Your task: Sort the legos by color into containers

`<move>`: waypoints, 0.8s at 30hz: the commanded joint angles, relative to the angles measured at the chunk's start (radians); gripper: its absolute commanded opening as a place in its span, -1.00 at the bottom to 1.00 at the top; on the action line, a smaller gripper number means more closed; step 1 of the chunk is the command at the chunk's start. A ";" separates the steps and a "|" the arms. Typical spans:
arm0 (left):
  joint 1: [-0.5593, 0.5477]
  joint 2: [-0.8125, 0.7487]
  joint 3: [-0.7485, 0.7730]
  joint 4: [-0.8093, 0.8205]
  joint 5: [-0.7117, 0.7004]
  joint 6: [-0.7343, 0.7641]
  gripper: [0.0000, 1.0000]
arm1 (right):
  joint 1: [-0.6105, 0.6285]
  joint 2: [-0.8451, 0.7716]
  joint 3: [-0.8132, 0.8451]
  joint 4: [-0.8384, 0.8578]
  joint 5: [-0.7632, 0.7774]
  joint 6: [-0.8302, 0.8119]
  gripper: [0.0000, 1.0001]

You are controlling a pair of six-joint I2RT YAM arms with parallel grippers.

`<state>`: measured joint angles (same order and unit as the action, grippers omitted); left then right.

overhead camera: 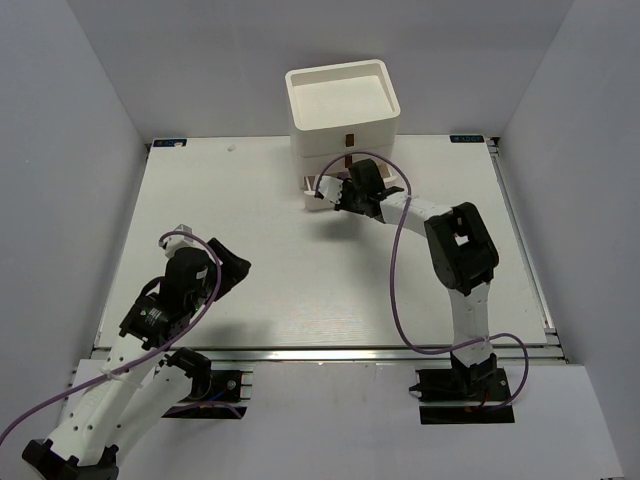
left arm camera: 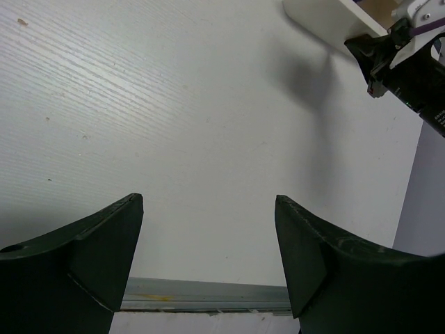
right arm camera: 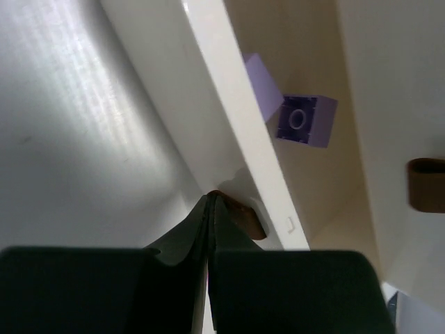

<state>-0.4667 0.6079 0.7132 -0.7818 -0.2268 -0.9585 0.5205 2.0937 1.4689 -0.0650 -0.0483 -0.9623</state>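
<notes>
The white chest of containers (overhead camera: 343,105) stands at the back of the table, and its lowest drawer (overhead camera: 312,196) is pulled out. Two light purple legos (right arm camera: 306,120) (right arm camera: 263,89) lie inside that drawer (right arm camera: 229,118). My right gripper (right arm camera: 211,196) is shut, with its tips against the drawer's dark brown pull (right arm camera: 245,217) and nothing between its fingers. In the top view the right gripper (overhead camera: 330,192) sits at the drawer's front. My left gripper (left arm camera: 208,202) is open and empty above bare table, down at the near left (overhead camera: 238,268). No other legos show.
A second brown pull (right arm camera: 425,184) shows on the shut drawer above. The chest's recessed tray top (overhead camera: 300,88) holds nothing. The right arm (left arm camera: 410,62) and the open drawer (left arm camera: 327,21) appear at the far right of the left wrist view. The table's metal edge rail (left arm camera: 208,292) runs below the left fingers.
</notes>
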 commanded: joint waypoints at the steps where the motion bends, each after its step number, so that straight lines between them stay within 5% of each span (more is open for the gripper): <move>1: 0.002 0.006 0.005 0.007 0.000 0.009 0.72 | -0.007 0.006 -0.016 0.232 0.077 0.020 -1.00; 9: 0.002 0.058 0.012 0.033 0.017 0.023 0.71 | 0.000 0.093 -0.002 0.442 0.163 -0.015 -1.00; 24: 0.002 0.066 0.022 0.026 0.017 0.017 0.71 | -0.004 0.143 0.018 0.524 0.180 0.029 -1.00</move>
<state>-0.4667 0.6769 0.7136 -0.7715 -0.2195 -0.9474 0.5255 2.2665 1.5017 0.3859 0.1173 -0.9649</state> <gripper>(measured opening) 0.854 0.012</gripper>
